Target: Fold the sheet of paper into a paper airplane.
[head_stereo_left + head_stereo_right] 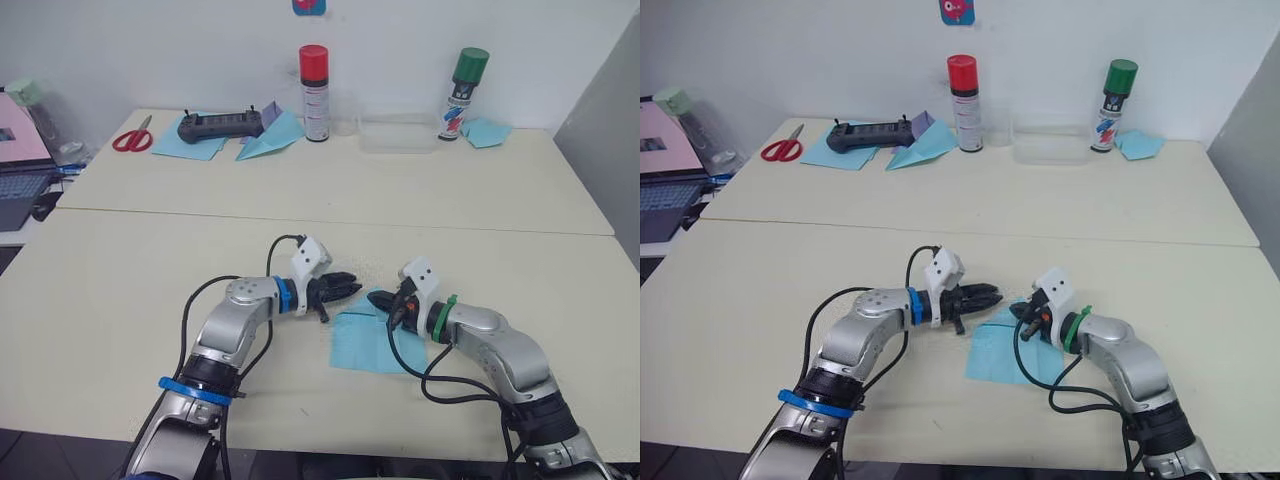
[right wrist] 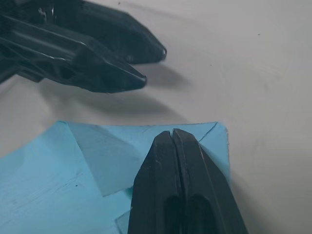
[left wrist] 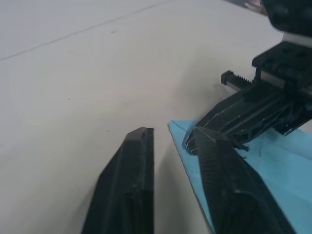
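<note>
Light-blue sheet of paper (image 2: 58, 175) lies under the closed right end effector (image 2: 173, 134), beside the parted left end effector (image 3: 170, 141)

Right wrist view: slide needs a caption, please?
Right gripper shut, pressing the blue paper; left gripper open beside it.

left arm: bent at the elbow, forearm reaching inward across the front
left gripper (image 1: 352, 290): fingers parted with a narrow gap, tips pointing toward the right gripper
right arm: bent at the elbow, forearm angled inward
right gripper (image 2: 172, 134): fingers pressed together, tips low, near the left gripper's tips
</note>
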`<state>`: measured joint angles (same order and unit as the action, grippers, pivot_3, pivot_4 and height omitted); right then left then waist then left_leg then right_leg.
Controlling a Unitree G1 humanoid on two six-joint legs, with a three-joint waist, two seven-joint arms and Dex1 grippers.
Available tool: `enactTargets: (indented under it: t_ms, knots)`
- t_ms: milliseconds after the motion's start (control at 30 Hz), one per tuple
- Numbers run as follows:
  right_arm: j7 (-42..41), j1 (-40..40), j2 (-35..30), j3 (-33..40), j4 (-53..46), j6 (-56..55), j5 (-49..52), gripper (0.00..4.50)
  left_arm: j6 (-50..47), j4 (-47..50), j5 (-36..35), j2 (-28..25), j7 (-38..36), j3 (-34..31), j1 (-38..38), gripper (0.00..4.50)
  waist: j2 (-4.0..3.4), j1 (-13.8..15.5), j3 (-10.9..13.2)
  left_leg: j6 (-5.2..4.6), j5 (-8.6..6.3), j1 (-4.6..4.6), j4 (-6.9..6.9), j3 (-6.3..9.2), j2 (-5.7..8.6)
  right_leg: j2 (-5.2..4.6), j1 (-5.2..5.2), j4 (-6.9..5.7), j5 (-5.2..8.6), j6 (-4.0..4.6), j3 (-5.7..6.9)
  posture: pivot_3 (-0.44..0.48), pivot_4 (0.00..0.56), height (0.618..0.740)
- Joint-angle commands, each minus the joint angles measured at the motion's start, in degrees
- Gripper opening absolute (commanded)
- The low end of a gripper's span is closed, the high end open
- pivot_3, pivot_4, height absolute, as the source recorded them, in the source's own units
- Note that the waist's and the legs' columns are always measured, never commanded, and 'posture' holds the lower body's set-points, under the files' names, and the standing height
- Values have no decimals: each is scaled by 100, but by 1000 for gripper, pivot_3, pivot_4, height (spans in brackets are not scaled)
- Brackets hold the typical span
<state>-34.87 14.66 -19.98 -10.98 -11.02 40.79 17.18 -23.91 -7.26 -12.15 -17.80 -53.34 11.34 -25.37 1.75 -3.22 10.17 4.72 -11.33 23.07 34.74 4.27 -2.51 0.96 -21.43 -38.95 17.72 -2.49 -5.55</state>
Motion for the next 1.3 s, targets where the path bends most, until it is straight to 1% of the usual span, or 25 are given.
enactTargets:
  t_ms: [33,133,333,533,633,700,733,800,933,1067,1167,1300]
  knots:
    - [-29,-116,-59,-136,79,196,-21,0,73,239,126,-187,-152,273,122,44,0,-1,0,0,0,0,0,0,0,0,-1,0,0,0,0,0,150,740]
    - [-4,-97,-38,-145,110,180,-43,0,52,463,162,-467,-358,453,317,44,0,-2,0,0,0,-1,-2,0,-1,0,-1,0,1,1,1,0,150,740]
    - [26,0,25,-146,222,160,-60,0,381,452,443,-1033,-554,663,539,44,-3,-8,-2,0,0,-5,-3,-1,-2,0,1,0,1,1,-1,0,150,740]
    - [8,63,56,-167,298,143,-68,0,117,931,94,-1452,-739,391,714,44,-4,-33,-3,0,-1,-10,-6,-4,-7,1,2,-1,3,5,-2,0,150,740]
    - [-18,93,86,-161,328,79,-54,0,-33,1059,-237,-1341,-558,20,520,44,-4,-34,-2,0,-1,-10,-5,-4,-7,1,1,-2,3,5,-2,0,150,740]
    - [-44,101,190,-80,342,11,55,0,-13,919,-460,-1009,-291,-238,272,44,-3,-22,1,1,-1,-9,-5,-4,-7,1,0,-2,2,5,-2,0,150,740]
    - [-67,110,241,-54,348,-50,92,0,34,823,-494,-888,-282,-245,182,44,-1,-14,1,1,0,-7,-4,-3,-6,1,1,-2,2,4,-1,0,150,740]
    - [-56,120,299,-40,334,-59,93,0,95,761,-435,-790,-395,-72,179,44,-1,-11,1,1,0,-6,-1,-3,-5,1,1,-2,0,1,0,0,150,740]
    - [-34,118,316,-53,305,-27,37,0,190,753,-68,-825,-475,430,340,44,-3,-44,1,1,-1,-5,-6,-12,-3,0,-4,0,1,2,-10,0,150,740]
    - [22,128,351,-14,269,-35,52,0,343,631,371,-1037,-623,913,453,44,-3,-33,2,2,-1,-4,-9,-6,-6,3,-7,-1,3,5,-5,0,150,740]
    - [62,123,485,67,166,-4,179,0,621,420,622,-1120,-623,1076,437,44,-3,-33,2,2,-1,-7,-8,-6,-5,2,-2,-1,3,5,-7,0,150,740]
    - [88,60,548,1,58,86,178,0,693,208,696,-1066,-621,1090,330,44,-4,-19,1,2,-1,-7,-8,-8,-4,1,-2,-1,3,5,-7,0,150,740]
